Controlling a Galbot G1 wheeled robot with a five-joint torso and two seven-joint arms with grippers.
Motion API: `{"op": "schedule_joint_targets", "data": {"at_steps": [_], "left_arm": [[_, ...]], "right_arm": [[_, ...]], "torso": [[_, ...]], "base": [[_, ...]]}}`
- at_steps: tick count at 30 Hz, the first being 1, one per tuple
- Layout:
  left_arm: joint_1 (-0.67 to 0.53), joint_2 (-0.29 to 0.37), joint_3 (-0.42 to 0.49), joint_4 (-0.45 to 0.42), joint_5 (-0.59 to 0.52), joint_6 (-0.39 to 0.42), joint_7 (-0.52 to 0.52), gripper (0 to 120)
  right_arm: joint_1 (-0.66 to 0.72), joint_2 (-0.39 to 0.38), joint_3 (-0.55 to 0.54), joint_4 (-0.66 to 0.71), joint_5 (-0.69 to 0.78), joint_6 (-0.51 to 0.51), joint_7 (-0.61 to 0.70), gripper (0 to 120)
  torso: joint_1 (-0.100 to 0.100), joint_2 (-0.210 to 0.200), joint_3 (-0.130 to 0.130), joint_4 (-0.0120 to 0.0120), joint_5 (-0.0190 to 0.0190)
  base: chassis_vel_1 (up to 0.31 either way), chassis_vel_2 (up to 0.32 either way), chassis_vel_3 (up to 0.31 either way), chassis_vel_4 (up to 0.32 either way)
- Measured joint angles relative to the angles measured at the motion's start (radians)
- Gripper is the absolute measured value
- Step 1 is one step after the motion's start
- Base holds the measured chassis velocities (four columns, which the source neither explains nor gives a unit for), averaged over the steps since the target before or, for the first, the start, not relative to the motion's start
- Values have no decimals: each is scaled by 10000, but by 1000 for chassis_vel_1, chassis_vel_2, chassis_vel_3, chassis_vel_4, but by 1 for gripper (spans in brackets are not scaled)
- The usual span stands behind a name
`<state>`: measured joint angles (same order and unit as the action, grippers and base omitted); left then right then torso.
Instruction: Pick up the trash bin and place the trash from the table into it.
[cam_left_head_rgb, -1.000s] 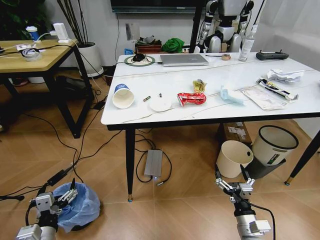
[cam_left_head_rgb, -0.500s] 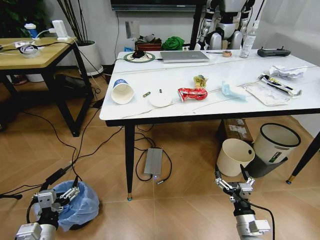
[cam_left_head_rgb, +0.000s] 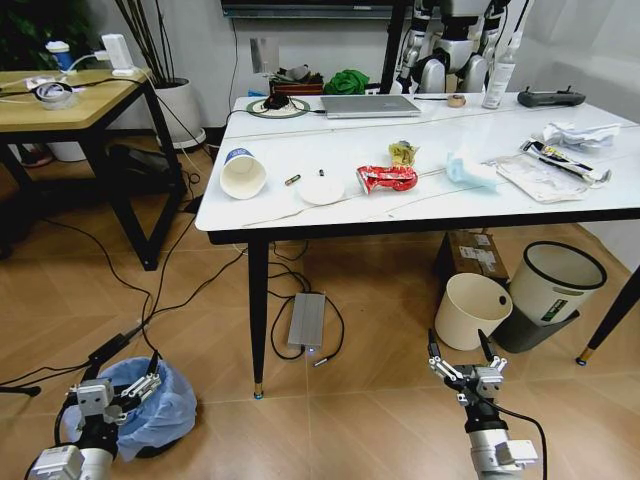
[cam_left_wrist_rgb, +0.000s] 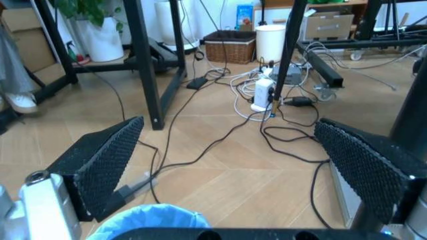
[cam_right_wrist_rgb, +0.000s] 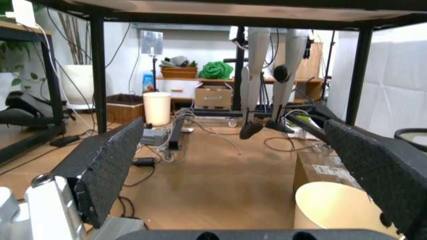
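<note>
The trash bin (cam_left_head_rgb: 155, 408), lined with a crinkled light-blue bag, stands on the floor at the lower left. My left gripper (cam_left_head_rgb: 115, 386) hovers open just above its near rim. In the left wrist view the bag's edge (cam_left_wrist_rgb: 150, 222) shows below the open left gripper (cam_left_wrist_rgb: 230, 165). On the white table (cam_left_head_rgb: 450, 130) lie a paper cup (cam_left_head_rgb: 243, 172), a white lid (cam_left_head_rgb: 321, 190), a red wrapper (cam_left_head_rgb: 385, 178), a yellow wrapper (cam_left_head_rgb: 402, 152), a pale-blue mask (cam_left_head_rgb: 470, 170) and crumpled paper (cam_left_head_rgb: 575, 133). My right gripper (cam_left_head_rgb: 458, 353) hangs open low at the right, holding nothing.
A cream bin (cam_left_head_rgb: 470, 310) and a white black-rimmed bin (cam_left_head_rgb: 555, 285) stand under the table's right side, with a brown box (cam_left_head_rgb: 470, 255) behind. Cables and a grey power brick (cam_left_head_rgb: 307, 322) lie on the floor. A wood table (cam_left_head_rgb: 60, 105) stands at the left.
The whole head picture has shifted, so the camera has moved. Both grippers stay open in much the same places, the left one still over the bin.
</note>
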<state>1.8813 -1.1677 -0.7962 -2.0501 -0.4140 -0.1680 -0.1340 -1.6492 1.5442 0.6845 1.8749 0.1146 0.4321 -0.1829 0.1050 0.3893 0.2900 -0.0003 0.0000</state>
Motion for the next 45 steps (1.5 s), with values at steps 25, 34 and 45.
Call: {"op": "schedule_joint_targets", "data": {"at_steps": [25, 34, 45], "left_arm": [[-21, -26, 37, -21, -8, -107, 288, 100], [-32, -23, 38, -10, -3, -107, 298, 100], [-47, -25, 41, 25, 17, -107, 300, 100]], "right_arm": [[-12, -37, 4, 25, 14, 16, 3, 100], [-2, -36, 0, 12, 19, 16, 3, 100], [-6, -33, -2, 18, 28, 16, 3, 100]], "torso": [[-326, -995, -669, 0, 0], [-415, -1355, -938, 0, -1], [-523, -1766, -1242, 0, -1]], "base": [[0, 0, 0, 0], [0, 0, 0, 0], [0, 0, 0, 0]]}}
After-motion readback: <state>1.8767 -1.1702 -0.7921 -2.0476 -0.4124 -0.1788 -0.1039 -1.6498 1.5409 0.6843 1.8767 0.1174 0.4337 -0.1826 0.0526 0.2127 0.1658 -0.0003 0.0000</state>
